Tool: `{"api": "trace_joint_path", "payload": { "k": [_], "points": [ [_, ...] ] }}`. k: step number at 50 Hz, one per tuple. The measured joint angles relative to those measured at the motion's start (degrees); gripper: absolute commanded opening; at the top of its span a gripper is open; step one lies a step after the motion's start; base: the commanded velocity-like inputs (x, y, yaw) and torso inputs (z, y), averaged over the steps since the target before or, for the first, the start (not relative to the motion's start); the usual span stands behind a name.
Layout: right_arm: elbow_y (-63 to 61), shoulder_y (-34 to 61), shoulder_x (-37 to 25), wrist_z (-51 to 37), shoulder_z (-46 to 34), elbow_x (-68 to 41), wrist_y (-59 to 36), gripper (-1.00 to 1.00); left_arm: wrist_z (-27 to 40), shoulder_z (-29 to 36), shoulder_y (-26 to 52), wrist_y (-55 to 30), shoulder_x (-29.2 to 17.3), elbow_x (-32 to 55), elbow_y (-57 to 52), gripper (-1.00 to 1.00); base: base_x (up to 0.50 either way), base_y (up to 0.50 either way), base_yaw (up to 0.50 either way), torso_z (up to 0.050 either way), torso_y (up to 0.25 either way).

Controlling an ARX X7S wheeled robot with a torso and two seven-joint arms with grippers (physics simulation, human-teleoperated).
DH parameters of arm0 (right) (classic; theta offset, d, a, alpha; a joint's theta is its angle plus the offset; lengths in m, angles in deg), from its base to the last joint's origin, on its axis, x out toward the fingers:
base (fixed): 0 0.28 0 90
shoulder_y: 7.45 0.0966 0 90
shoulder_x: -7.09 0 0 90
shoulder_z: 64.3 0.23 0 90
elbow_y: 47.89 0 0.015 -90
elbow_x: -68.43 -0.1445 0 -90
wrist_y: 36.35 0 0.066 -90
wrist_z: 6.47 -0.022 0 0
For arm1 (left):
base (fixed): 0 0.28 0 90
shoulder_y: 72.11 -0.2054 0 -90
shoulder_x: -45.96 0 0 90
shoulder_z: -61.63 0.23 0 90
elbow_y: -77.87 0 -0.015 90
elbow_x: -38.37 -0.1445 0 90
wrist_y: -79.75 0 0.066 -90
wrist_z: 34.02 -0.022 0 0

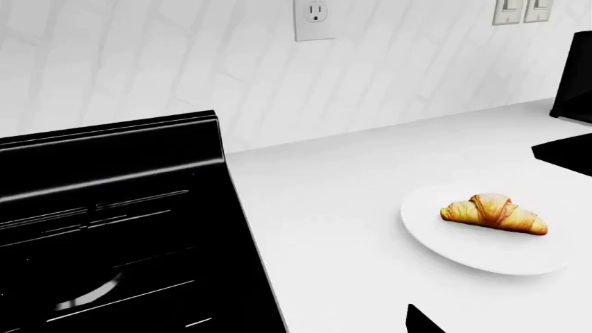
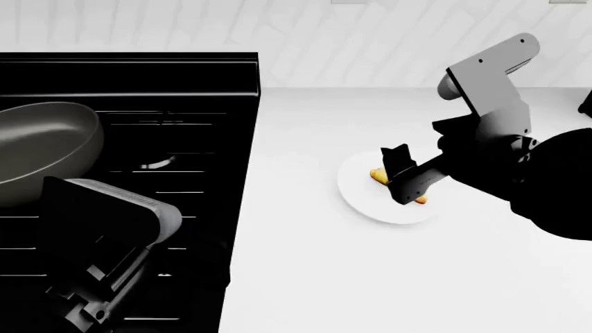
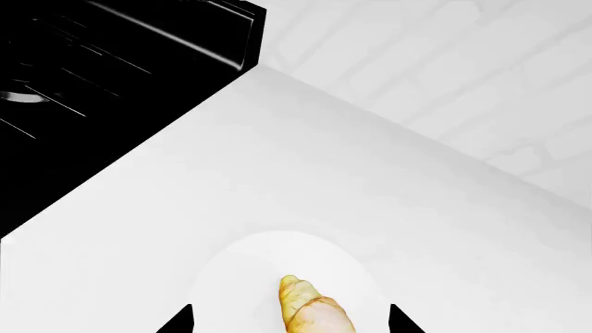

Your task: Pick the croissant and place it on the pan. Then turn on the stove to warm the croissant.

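One croissant [image 1: 495,215] lies on one round white plate [image 1: 434,232], toward the plate's middle, rim clear all round. My right gripper [image 2: 404,173] hangs directly above it, jaws spread apart, one dark fingertip [image 3: 176,320] showing on either side of the pastry in the right wrist view, nothing held. The plate sits on the white counter [image 2: 306,277], with open bare counter between it and the stove [image 2: 185,76] edge. The stove's raised black edge runs straight beside the counter. One pan [image 2: 46,149] rests on the grates, well apart from the plate. My left gripper [image 2: 88,309] hovers low over the stove front; whether its jaws are spread or closed I cannot tell. One wall outlet [image 1: 314,19] shows.
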Motion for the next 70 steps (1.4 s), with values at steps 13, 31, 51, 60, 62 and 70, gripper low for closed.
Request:
{"api": "trace_joint_path", "payload": {
  "k": [13, 31, 51, 60, 62, 70],
  "points": [
    [6.3, 4.7, -1.2, 16.1, -9.9, 12.6, 3.4, 1.0, -0.7, 0.8, -0.9, 0.7, 0.6, -1.1, 0.4, 1.0, 0.0, 0.0, 0.0, 0.0, 0.0],
    [16.1, 10.4, -0.3, 31.8, -22.7, 25.5, 8.8, 1.0, -0.6, 1.4, -1.2, 1.9, 0.5, -0.8, 1.1, 1.0, 0.0, 0.0, 0.0, 0.0, 0.0],
    [20.8, 10.7, 1.2, 38.0, -29.6, 30.5, 11.4, 1.0, 0.7, 2.1, 0.1, 2.9, -0.5, 0.4, 1.4, 1.0, 0.0, 0.0, 0.0, 0.0, 0.0],
    [22.5, 10.5, 2.3, 39.3, -31.7, 32.0, 12.5, 1.0, 0.4, 2.3, 0.3, 3.3, -0.6, -0.3, 1.6, 1.0, 0.0, 0.0, 0.0, 0.0, 0.0],
    [23.1, 10.4, 2.5, 39.5, -32.0, 32.3, 12.8, 1.0, 0.4, 2.4, 0.4, 3.3, -0.6, -0.4, 1.6, 1.0, 0.0, 0.0, 0.0, 0.0, 0.0],
    [24.6, 10.0, 3.3, 40.2, -33.0, 33.2, 13.8, 1.0, 0.4, 2.9, 0.9, 3.6, -0.6, -0.6, 1.9, 1.0, 0.0, 0.0, 0.0, 0.0, 0.0]
  ]
}}
